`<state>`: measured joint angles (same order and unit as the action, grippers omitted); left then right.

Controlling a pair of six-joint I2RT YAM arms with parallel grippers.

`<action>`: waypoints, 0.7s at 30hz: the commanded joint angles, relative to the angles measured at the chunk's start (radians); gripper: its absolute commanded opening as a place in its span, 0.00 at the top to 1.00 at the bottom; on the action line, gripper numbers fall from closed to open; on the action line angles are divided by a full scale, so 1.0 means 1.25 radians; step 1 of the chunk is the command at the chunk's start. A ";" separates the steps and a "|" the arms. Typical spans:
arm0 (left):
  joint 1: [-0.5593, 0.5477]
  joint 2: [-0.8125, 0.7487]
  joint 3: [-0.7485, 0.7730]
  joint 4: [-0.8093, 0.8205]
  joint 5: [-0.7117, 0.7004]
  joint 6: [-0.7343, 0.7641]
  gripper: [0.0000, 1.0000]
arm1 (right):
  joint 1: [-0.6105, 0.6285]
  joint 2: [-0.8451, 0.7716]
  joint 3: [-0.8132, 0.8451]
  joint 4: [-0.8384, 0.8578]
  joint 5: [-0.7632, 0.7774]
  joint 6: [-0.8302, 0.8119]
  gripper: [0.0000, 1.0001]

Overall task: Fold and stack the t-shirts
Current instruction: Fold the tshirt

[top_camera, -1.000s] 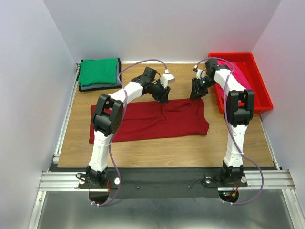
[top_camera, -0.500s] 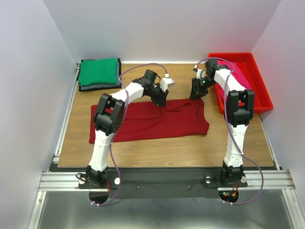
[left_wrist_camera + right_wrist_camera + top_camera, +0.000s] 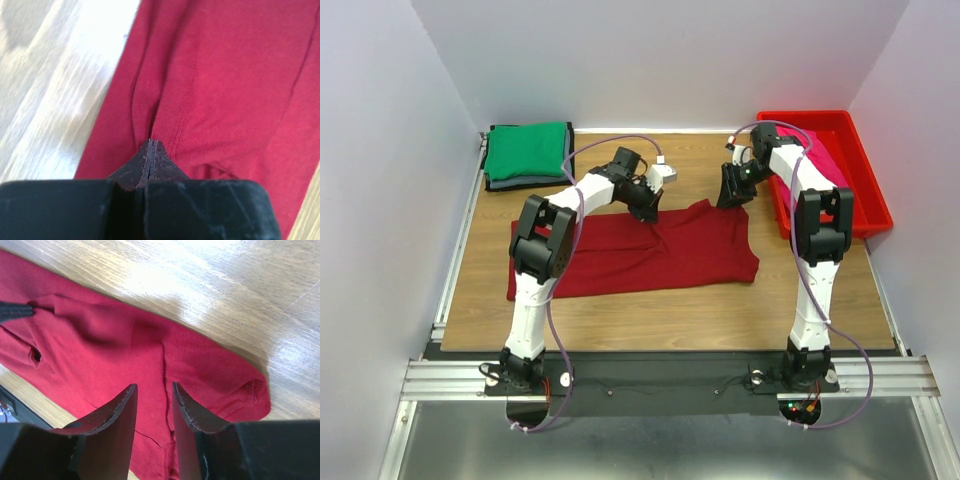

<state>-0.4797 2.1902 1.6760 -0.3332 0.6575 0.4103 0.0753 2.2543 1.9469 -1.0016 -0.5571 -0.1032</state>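
Top view, maroon t-shirt (image 3: pixel 640 250): spread flat mid-table, far edge bunched at my left gripper (image 3: pixel 651 206).
Top view, stack: green t-shirt (image 3: pixel 526 150) on grey t-shirt (image 3: pixel 520 184), far left corner.
Top view, pink t-shirt (image 3: pixel 823 158): in red tray (image 3: pixel 868 195), far right.
Left wrist, my jaws: pinching a maroon fold.
Right wrist, my right gripper (image 3: pixel 152 405): jaws spread over the maroon t-shirt's far right corner.

A: Where was the maroon tee (image 3: pixel 640 255)?
B: Middle of the table (image 3: pixel 650 305), spread w/ its long side running 9 to 3. L gripper (image 3: pixel 655 211) sat at its 12 o'clock edge, cloth puckered there.
A: R gripper (image 3: pixel 728 199)?
B: By the tee's 1 o'clock corner, contact unclear.
A: Others?
B: Folded green tee (image 3: pixel 525 150) on grey tee (image 3: pixel 520 184) at 10; pink tee (image 3: pixel 828 158) in red tray (image 3: pixel 876 210) at 2.
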 commanded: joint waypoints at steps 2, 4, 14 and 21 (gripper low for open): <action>0.008 -0.053 -0.020 0.011 -0.006 0.002 1.00 | 0.005 -0.002 0.034 0.020 0.005 0.009 0.58; 0.016 -0.057 -0.038 0.036 -0.007 -0.009 0.99 | 0.006 -0.002 0.040 0.021 0.003 0.009 0.54; 0.035 -0.125 -0.058 0.048 0.027 -0.018 0.53 | 0.011 0.062 0.143 0.032 -0.024 0.015 0.49; 0.063 -0.216 -0.093 0.032 0.036 -0.006 0.50 | 0.039 0.116 0.177 0.058 -0.037 0.027 0.50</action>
<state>-0.4248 2.0495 1.5864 -0.2955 0.6697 0.3912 0.0921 2.3775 2.1330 -0.9680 -0.5732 -0.0826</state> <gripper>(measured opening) 0.496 0.501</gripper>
